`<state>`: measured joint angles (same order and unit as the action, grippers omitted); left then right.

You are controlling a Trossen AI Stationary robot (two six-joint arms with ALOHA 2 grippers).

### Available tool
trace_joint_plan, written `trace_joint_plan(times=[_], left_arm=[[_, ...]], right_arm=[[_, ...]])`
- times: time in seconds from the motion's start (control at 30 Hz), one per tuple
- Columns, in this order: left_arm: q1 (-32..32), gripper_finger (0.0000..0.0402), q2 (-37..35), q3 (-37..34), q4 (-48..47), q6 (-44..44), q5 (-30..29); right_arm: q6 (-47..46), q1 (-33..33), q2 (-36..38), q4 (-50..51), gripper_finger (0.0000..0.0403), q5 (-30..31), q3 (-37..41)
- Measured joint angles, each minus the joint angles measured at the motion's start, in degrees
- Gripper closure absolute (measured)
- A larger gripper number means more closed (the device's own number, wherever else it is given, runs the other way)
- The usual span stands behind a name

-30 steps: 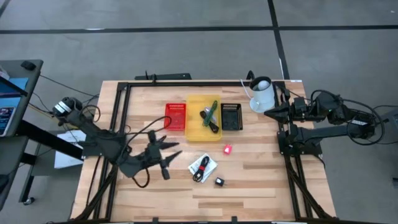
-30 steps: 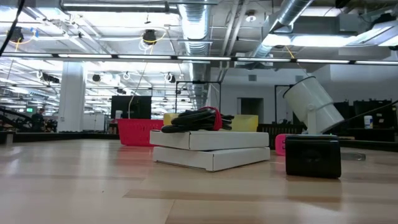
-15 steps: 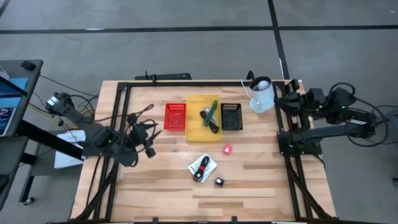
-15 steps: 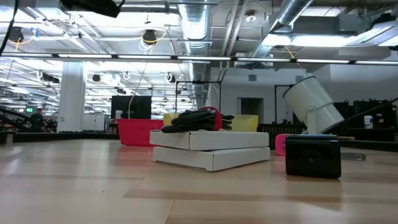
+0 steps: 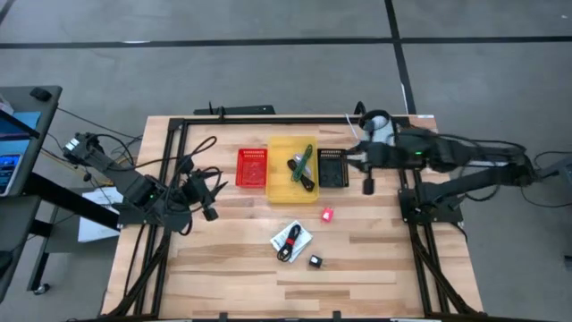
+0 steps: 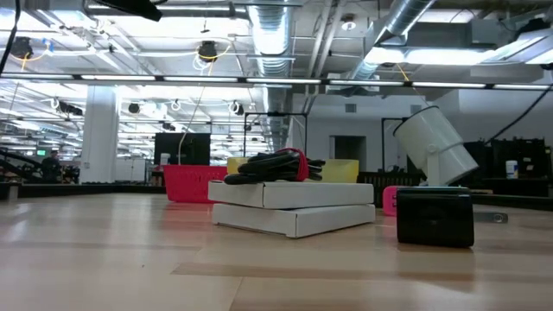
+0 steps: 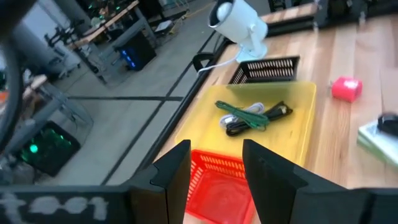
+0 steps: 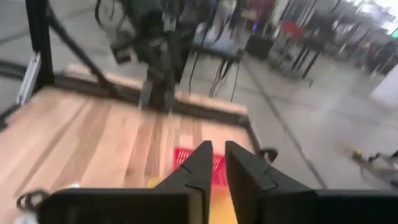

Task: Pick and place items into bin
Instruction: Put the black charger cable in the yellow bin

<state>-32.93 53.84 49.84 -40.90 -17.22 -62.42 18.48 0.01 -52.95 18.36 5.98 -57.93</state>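
The yellow bin [image 5: 292,168] stands at the table's far middle and holds green and black cables [image 7: 249,116]. On the table's near middle lies a white packet [image 5: 291,240] with a dark cable [image 6: 272,164] on top. A black block [image 5: 315,261] and a pink-red piece [image 5: 327,215] rest on the table near it. My left gripper [image 5: 213,190] hangs open above the table's left part, left of the red bin [image 5: 252,167]. My right gripper [image 5: 351,157] hovers over the black bin [image 5: 332,167], its fingers [image 8: 202,158] a narrow gap apart with nothing between them.
A white lamp on a stand [image 5: 380,130] sits at the far right corner, behind my right arm. A dark frame rail [image 5: 268,118] runs along the table's far edge. Bare wood lies at the near left and the near right.
My left gripper has drawn back from the table's middle toward the left and far side, turning as it went. My right arm has swung out from the table's right edge toward the left, and its gripper now stands over the black bin. The items have stayed in place.
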Motion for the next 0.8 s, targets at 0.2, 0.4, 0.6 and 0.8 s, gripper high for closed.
trace_joint_plan(times=[0.2, 0.4, 0.6, 0.8], left_arm=[[0.02, 0.0264, 0.11, -0.02, -0.35, 3.44, 1.26], [0.04, 0.0264, 0.11, -0.02, -0.83, 5.63, 1.93], [0.04, 0.0264, 0.16, -0.02, -0.77, 7.43, 2.04], [0.04, 0.0264, 0.16, -0.02, -0.62, 7.46, 2.09]], right_arm=[[0.00, 0.71, -9.75, 9.68, 0.0308, 0.53, -3.87], [1.57, 4.26, -18.47, 13.12, 0.0263, 5.19, -5.33], [2.81, 9.05, -25.69, 12.24, 0.0237, 13.74, -5.38], [5.95, 13.97, -31.09, 12.67, 0.0239, 15.13, -5.96]])
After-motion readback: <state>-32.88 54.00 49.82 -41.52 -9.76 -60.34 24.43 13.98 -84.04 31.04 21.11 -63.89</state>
